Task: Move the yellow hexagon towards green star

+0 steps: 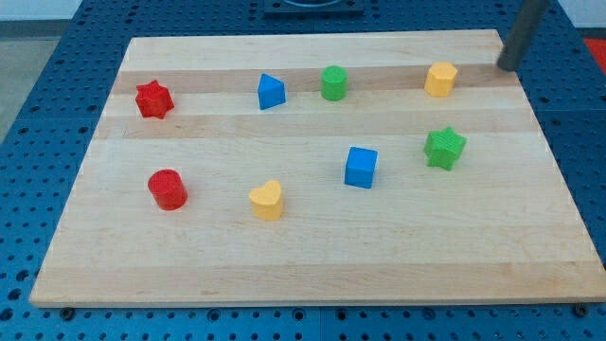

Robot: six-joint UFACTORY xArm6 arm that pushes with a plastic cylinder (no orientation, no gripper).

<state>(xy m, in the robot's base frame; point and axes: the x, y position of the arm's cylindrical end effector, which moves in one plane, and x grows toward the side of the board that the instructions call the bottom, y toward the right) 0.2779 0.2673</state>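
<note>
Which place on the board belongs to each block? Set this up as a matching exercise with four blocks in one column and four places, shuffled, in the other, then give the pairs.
Blocks
1. red star
2. yellow hexagon
3. green star
4. red cylinder

Places
A. view's right, just below the yellow hexagon
B. view's top left
C. view's bottom left
D. view's top right, nearest my tip

Pairs: 1-B, 2-D, 3-A, 4-C
</note>
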